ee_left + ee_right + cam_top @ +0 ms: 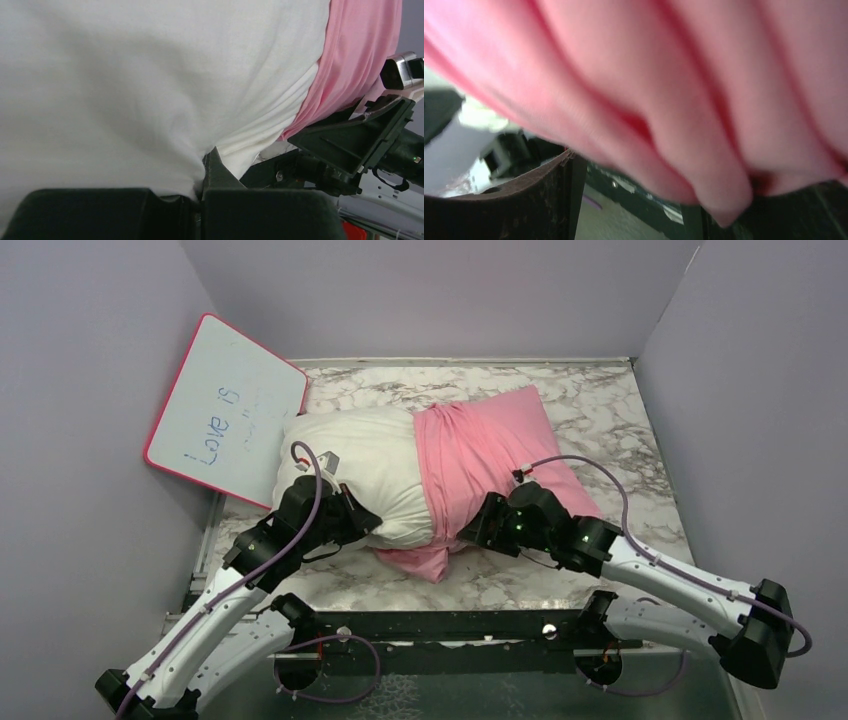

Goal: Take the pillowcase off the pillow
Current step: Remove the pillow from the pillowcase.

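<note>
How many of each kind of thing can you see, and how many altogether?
Pillow: 1
Pillowcase: 1
Whiteboard: 1
Robot arms: 2, the left arm and the right arm
Total: 5

The top view is lit evenly and softly with only faint shadows cast on the tabletop (620,420), whereas the pillowcase (664,100) is rendered heavily blurred and out of focus at the right wrist.
</note>
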You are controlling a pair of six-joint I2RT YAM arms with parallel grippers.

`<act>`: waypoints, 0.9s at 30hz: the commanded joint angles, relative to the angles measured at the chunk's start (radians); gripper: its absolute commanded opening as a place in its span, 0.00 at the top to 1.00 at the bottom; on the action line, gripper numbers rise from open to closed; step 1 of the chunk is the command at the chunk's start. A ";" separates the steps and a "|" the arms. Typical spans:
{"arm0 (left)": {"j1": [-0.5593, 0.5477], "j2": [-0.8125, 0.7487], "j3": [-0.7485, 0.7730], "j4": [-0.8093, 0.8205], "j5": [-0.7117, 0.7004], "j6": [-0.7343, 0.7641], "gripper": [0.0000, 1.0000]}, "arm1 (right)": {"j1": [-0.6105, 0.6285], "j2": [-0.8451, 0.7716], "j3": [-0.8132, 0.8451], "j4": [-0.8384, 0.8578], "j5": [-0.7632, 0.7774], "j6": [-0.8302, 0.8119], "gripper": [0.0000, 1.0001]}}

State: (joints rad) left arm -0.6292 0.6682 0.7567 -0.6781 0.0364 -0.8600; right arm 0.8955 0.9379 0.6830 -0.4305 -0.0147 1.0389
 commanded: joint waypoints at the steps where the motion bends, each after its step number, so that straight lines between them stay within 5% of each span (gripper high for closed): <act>1: 0.005 -0.007 0.008 0.092 0.045 0.000 1.00 | 0.013 0.062 0.057 0.075 0.255 0.144 0.33; 6: 0.005 -0.032 -0.009 0.088 0.042 -0.019 1.00 | 0.013 0.162 0.040 0.184 0.276 0.229 0.47; 8: 0.005 -0.042 -0.011 0.087 0.040 -0.024 1.00 | 0.013 0.187 0.062 0.136 0.316 0.257 0.60; 11: 0.005 -0.058 -0.007 0.064 0.017 -0.024 1.00 | 0.013 0.163 0.099 0.045 0.411 0.233 0.98; 20: 0.005 -0.083 0.094 -0.123 -0.214 0.034 1.00 | 0.006 -0.077 0.152 -0.362 0.942 0.112 0.99; 27: 0.005 -0.094 0.142 -0.201 -0.308 0.051 1.00 | -0.027 -0.093 0.234 -0.592 1.107 0.083 0.99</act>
State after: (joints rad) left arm -0.6456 0.6075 0.8459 -0.7120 -0.0383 -0.8776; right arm 0.9314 0.8745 0.8734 -0.7429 0.6559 1.2018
